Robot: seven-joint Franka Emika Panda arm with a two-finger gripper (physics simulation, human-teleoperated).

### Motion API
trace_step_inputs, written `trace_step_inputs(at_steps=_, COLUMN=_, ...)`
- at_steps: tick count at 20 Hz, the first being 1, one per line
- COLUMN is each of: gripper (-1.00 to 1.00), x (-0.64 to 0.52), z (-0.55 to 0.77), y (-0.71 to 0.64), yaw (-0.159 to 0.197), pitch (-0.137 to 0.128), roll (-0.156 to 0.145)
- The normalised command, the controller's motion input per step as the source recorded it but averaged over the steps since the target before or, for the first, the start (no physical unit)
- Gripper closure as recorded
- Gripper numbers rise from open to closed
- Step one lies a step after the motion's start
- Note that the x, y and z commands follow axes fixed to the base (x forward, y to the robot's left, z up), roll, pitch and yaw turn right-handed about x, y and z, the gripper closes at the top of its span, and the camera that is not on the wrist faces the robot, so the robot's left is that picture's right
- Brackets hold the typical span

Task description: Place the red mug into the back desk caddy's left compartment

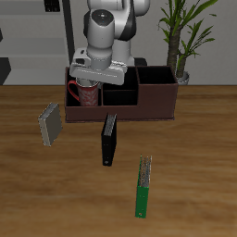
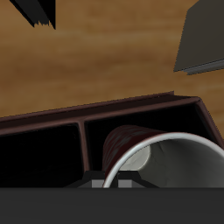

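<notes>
One upright arm's claw (image 1: 90, 85) pinches the red mug (image 1: 84, 93) over the left compartment (image 1: 81, 88).

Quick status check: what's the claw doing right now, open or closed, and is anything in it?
Claw: closed on the red mug, holding it by the rim over the end section of the back desk caddy.
</notes>
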Motion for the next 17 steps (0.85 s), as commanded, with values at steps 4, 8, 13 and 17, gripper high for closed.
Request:
trace_step_inputs(at_steps=4, gripper=1.0, x=0.04, z=-0.15, y=-0.07, yaw=-0.088, pitch=0.076, roll=0.009)
trace_step_inputs(at_steps=8, gripper=-1.0, x=0.05, z=-0.12, y=0.01, yaw=-0.056, pitch=0.08, roll=0.034)
trace_step_inputs(at_steps=13, gripper=-1.0, x=0.01, z=0.08, y=-0.03, yaw=-0.018, pitch=0.002, roll=0.004)
trace_step_inputs(at_steps=17, gripper=-1.0, x=-0.03, z=0.16, y=-0.03, yaw=0.015, pitch=-0.035, roll=-0.016)
